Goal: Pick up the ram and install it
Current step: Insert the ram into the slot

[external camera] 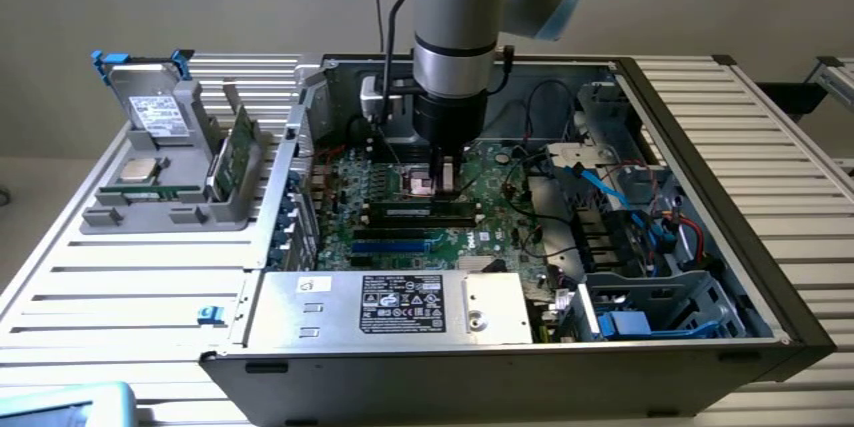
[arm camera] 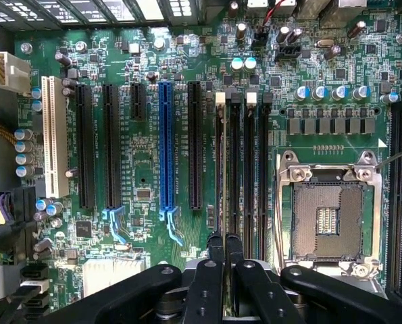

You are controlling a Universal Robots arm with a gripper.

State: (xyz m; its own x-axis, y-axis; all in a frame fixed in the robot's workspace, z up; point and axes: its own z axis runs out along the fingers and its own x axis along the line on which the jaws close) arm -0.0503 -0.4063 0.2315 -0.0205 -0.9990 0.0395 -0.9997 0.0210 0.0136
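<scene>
The gripper (arm camera: 225, 241) is clamped shut on the ram (arm camera: 220, 169), which lies edge-on straight below the fingers; its long axis runs parallel to the neighbouring memory slots (arm camera: 235, 169), beside the processor socket (arm camera: 328, 219) (seated or just above, I cannot tell).

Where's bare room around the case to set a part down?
Two bare stretches of the slatted table: on the camera side of the grey holder, at the exterior view's left, and beside the case on the exterior view's right. Inside the case it is crowded: the gripper hangs over the motherboard, and cables fill the side beyond.
</scene>
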